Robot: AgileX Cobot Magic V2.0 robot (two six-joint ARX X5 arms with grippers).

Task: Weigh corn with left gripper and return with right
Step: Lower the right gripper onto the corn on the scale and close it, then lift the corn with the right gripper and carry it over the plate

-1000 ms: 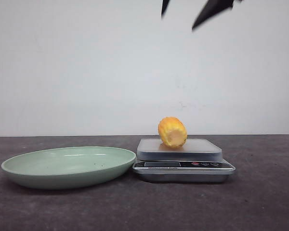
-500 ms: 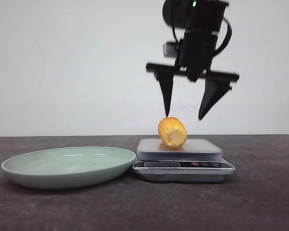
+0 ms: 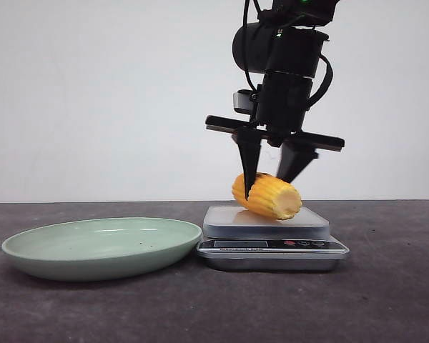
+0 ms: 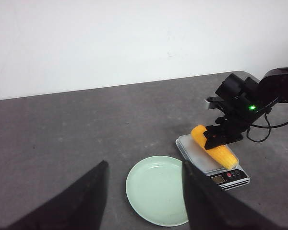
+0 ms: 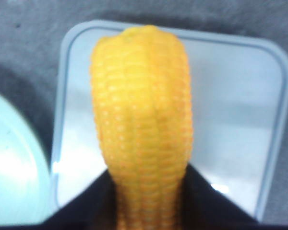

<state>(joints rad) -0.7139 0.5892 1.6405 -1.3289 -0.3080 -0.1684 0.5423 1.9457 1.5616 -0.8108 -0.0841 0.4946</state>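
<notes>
The corn is a yellow-orange cob piece lying tilted on the platform of a small digital scale. My right gripper has come down from above, and its black fingers press against both sides of the corn. In the right wrist view the corn fills the gap between the fingers over the scale platform. My left gripper is open and empty, high above the table. From there I see the right gripper on the corn.
A shallow pale green plate sits on the dark table just left of the scale, also showing in the left wrist view. The scale's display strip faces the front. A white wall stands behind.
My right gripper came down from the top of the front view and closed around the corn. The corn turned and now lies tilted, with its length showing.
</notes>
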